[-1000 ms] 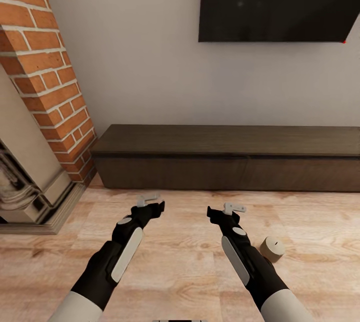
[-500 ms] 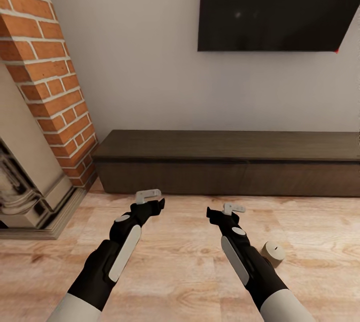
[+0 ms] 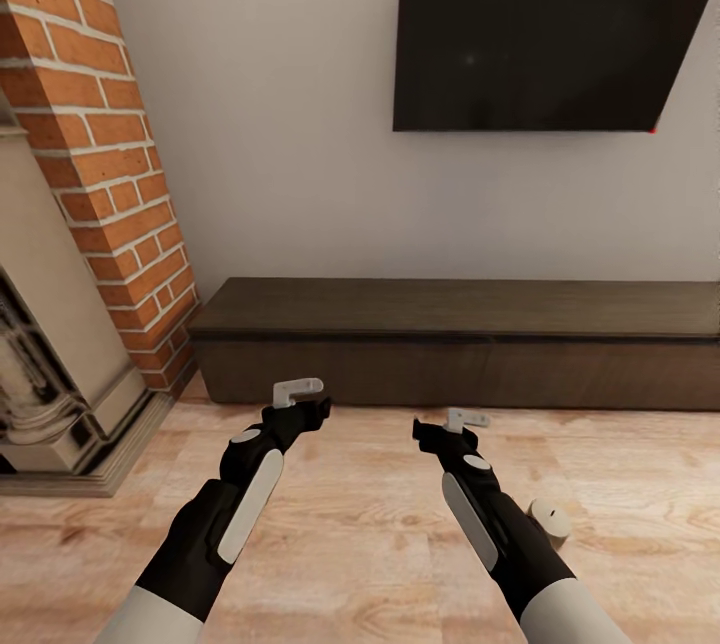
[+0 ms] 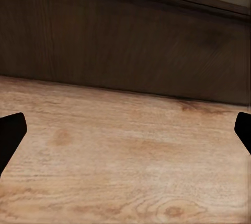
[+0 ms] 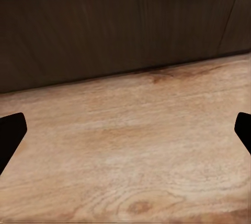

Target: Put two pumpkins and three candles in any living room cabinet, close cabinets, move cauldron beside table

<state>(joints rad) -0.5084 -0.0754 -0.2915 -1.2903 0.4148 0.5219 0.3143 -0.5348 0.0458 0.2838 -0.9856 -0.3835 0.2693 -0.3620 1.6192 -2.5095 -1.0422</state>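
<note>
A single candle (image 3: 550, 521) is seen standing upright on the wooden floor (image 3: 370, 524), its short axis vertical and the wick on top, just beside the right forearm and partly hidden by it. Well beyond it, the cabinet (image 3: 460, 339) is laid along the wall, its long axis running across the head view from the brick column (image 3: 95, 154) toward the right edge; all visible fronts are shut and flush. A bare strip of floor is left between the cabinet's base and both arms.

The left gripper (image 3: 298, 392) is held near the cabinet front, with the right gripper (image 3: 466, 418) slightly farther back. In both wrist views the fingertips (image 4: 10, 135) (image 5: 10, 132) are seen spread wide at the picture's edges, with nothing between them, so both jaws are parted and empty.

At the left, the fireplace surround (image 3: 50, 394) juts onto the floor, narrowing the room on that side. A dark screen (image 3: 545, 24) is mounted on the wall above the cabinet.
</note>
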